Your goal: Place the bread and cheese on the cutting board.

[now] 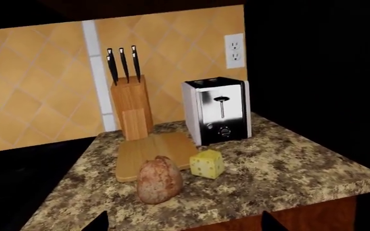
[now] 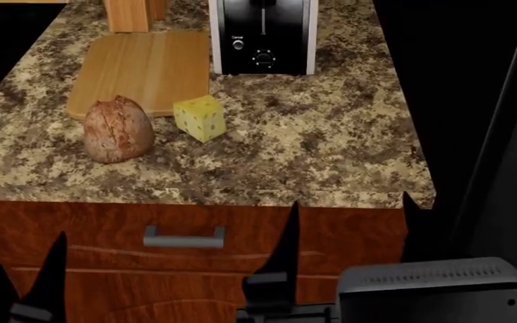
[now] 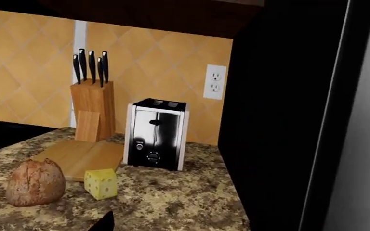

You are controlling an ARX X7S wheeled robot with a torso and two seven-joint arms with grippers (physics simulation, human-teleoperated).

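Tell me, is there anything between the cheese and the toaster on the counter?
No. In the head view, only bare granite counter lies between the cheese and the toaster; they stand apart.

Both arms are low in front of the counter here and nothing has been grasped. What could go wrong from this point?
1. The bread is rounded and stands at the cutting board's near edge; a poor grip may roll it toward the counter front.
2. The cheese sits close beside the loaf, so fingers closing on one could nudge the other.
3. The toaster and knife block crowd the board's far side, limiting placement room.
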